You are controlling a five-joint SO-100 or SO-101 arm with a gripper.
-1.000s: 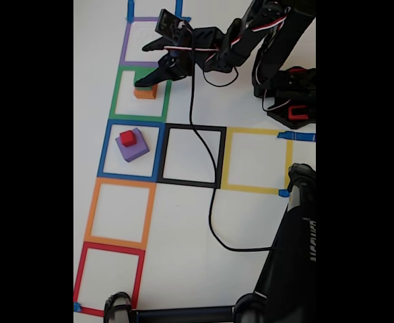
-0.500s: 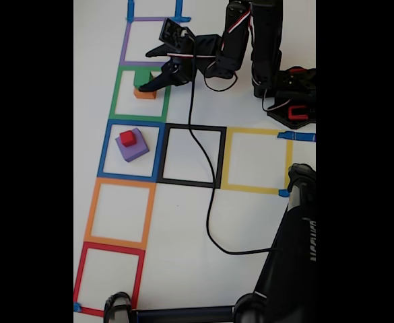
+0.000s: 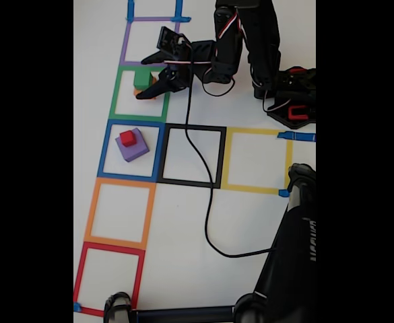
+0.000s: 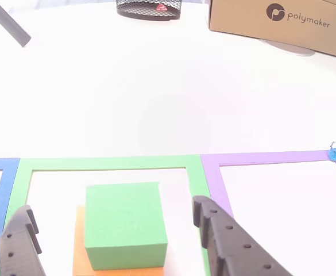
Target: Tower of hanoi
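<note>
The green block [image 4: 125,223] was already on the orange block [image 4: 80,241], and the open jaws have moved in around it, so a grasp looks about to begin.

This looks like a hobby robotics or maker workspace: a white counter [image 3: 183,222] marked with coloured tape squares [image 3: 118,213]. At the upper right of the other view sits a Polymaker filament box [image 4: 280,26], beside a black mesh tray [image 4: 149,10].
</note>
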